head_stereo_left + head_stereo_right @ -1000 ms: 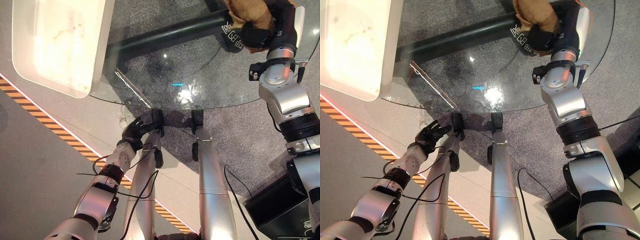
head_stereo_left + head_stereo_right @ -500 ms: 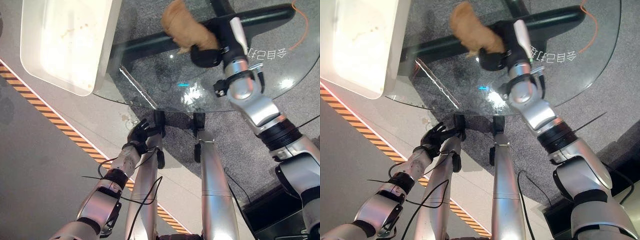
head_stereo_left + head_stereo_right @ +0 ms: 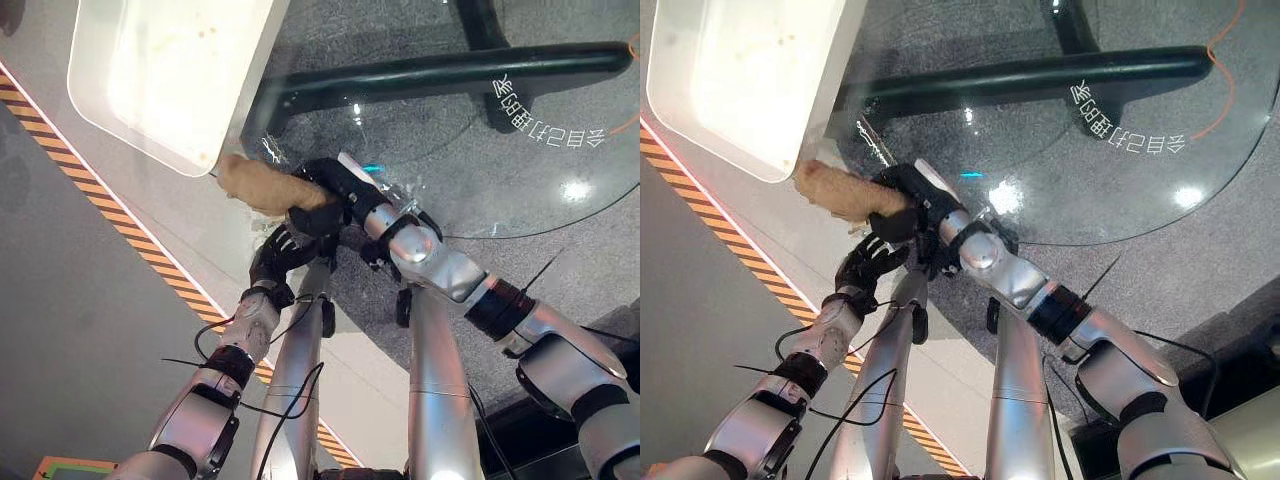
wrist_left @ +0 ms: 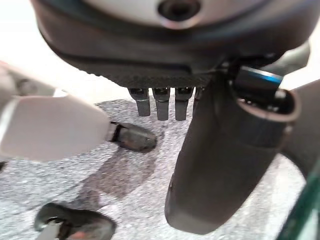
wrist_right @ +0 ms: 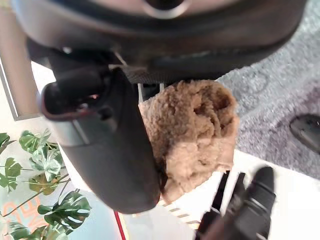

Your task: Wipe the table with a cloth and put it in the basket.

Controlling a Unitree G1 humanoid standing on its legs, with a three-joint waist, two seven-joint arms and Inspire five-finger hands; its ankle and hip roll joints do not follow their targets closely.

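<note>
Dark fingers and thumb of the right hand point(image 3: 335, 195) are curled round a tan, fuzzy cloth point(image 3: 262, 185), which juts from the grip toward 9 o'clock; the right wrist view shows the same cloth point(image 5: 192, 135) bunched between thumb and fingers. The hand holds the cloth at the near edge of the round glass table point(image 3: 560, 215), just at the rim, with the cloth's free end lying beside the near corner of the white basket point(image 3: 150, 150); whether cloth and basket touch cannot be told. The left hand point(image 3: 275, 258) hangs below the table edge at about 6 o'clock from the cloth, close under the right hand, its fingers spread wide, holding nothing. The basket, a shallow white tub, rests on the table at 10 o'clock. Through the glass a dark table base point(image 3: 440, 75) shows at 1 o'clock. A black-and-orange striped floor line point(image 3: 95, 190) runs diagonally at 8 o'clock.
</note>
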